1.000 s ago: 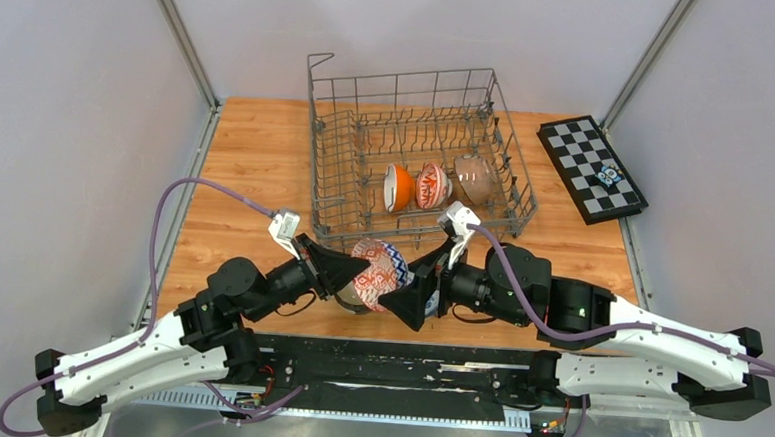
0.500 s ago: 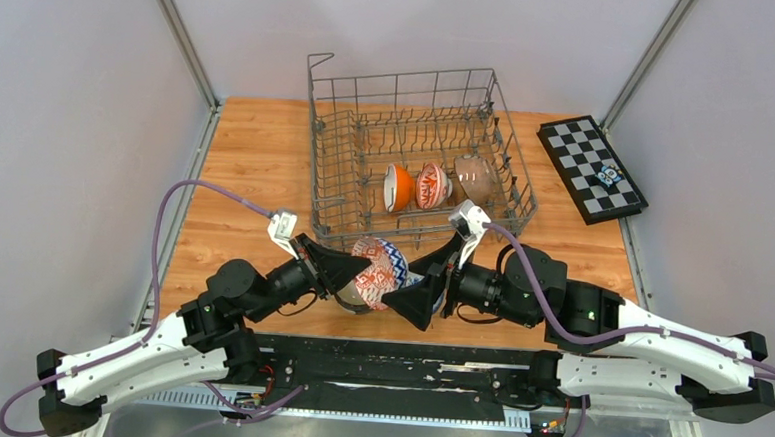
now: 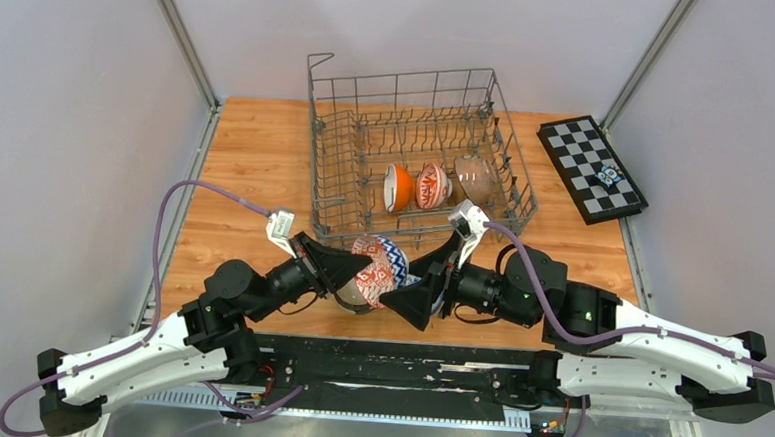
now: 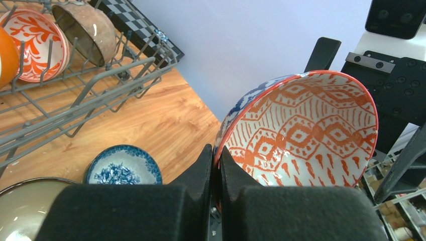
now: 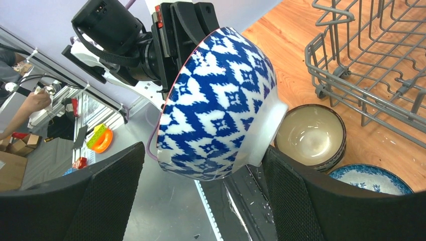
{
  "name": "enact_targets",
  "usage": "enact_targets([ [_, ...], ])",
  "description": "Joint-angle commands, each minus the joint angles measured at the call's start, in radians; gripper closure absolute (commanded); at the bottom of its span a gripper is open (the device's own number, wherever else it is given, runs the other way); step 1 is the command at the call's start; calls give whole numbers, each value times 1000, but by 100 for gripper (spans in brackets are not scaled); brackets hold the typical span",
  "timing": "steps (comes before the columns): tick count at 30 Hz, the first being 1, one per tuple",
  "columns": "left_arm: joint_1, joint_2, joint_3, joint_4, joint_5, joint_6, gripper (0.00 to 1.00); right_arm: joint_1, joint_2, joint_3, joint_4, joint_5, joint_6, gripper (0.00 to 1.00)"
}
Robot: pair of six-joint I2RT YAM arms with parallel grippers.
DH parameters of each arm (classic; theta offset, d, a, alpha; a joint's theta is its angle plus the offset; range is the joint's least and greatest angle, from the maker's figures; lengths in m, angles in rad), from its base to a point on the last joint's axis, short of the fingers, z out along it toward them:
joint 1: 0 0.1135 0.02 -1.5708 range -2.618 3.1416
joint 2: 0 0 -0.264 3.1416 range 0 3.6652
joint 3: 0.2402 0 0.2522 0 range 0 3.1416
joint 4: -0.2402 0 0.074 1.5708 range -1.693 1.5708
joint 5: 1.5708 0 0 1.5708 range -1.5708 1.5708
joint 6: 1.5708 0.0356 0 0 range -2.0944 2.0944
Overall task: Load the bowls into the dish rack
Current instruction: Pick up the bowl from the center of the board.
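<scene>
Right arm (image 3: 535,286) has barely moved. Left gripper (image 3: 354,273) jaws pinch rim of tilted red-and-blue patterned ceramic bowl (image 3: 377,268), raised just near of grey wire dish rack (image 3: 415,90). Right gripper (image 5: 203,150) jaws wide, flanking it.

Grey wire dish rack (image 3: 410,95) holds three on edge in a row: orange bowl (image 3: 397,187), red-white bowl (image 3: 431,185), brown bowl (image 3: 476,179). Before it, the blue-and-red bowl (image 3: 376,271) is aloft, tilted sideways. Beneath, on the table (image 3: 257,152), lie a beige bowl (image 5: 310,135) and a blue-white bowl (image 5: 369,179).
</scene>
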Motion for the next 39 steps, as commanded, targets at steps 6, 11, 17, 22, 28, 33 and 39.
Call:
enact_targets([
  [6,6,5,-17,115,2,-18,100,10,2,-13,76,-9,24,19],
  [11,7,3,-20,124,1,-18,100,11,11,-8,89,-22,16,77],
  [17,8,7,-22,124,5,-22,100,10,21,2,83,-3,16,97],
  [22,6,8,-15,103,-3,-26,93,11,17,10,78,23,7,97],
  [28,7,11,-14,76,-16,-25,69,10,16,31,64,66,-26,97],
  [33,7,9,-25,61,-38,-26,57,9,19,63,56,88,-56,98],
  [39,7,-5,-19,14,-80,-13,34,-7,46,102,39,103,-83,98],
])
